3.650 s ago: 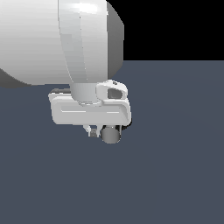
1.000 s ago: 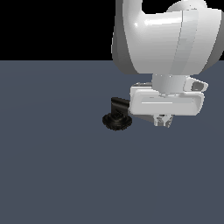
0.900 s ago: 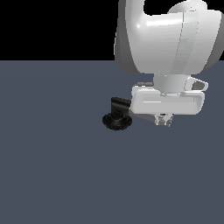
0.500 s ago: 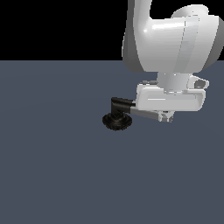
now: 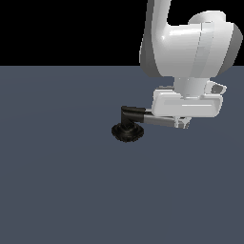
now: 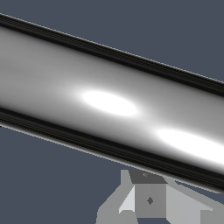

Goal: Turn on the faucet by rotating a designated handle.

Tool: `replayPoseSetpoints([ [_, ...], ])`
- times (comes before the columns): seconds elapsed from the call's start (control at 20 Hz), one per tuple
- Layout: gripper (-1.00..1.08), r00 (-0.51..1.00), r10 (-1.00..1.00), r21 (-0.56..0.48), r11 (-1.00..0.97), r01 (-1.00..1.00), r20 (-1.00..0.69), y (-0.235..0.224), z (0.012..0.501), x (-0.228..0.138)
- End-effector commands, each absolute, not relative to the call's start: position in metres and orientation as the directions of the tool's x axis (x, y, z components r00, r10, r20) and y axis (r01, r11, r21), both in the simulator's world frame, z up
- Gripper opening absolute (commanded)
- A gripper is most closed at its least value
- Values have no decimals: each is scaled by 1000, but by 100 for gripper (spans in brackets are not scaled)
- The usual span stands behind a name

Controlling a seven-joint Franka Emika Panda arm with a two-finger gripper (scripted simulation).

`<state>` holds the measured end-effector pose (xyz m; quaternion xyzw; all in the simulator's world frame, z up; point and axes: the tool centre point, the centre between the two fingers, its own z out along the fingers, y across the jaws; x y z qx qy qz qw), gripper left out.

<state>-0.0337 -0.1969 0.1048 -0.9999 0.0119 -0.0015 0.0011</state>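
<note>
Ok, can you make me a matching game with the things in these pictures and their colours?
Things:
1. round ribbed disc base
2. smooth cylindrical metal bar
3. big robot hand
4. flat floor

Colours:
A. white
B. dark blue-grey
C. black
D. shiny grey

Pairs: 1-C, 2-D, 3-A, 4-B

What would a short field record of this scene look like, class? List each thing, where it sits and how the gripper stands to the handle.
surface: plain dark grey floor
faucet: black ribbed round base with a short black elbow
handle: grey metal bar, running from the elbow toward the exterior view's right
gripper: white, over the bar's far end
wrist view: bar fills the picture, very close
jaws: open or shut cannot be told
</note>
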Motion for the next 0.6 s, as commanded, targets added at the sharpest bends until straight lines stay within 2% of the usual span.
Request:
replayPoseSetpoints([
  [0.0, -100, 1000, -30, 0, -1000, -30, 2, -207, 102, -28],
  [0.55, -100, 999, -35, 0, -999, -35, 0, -232, 101, -5],
])
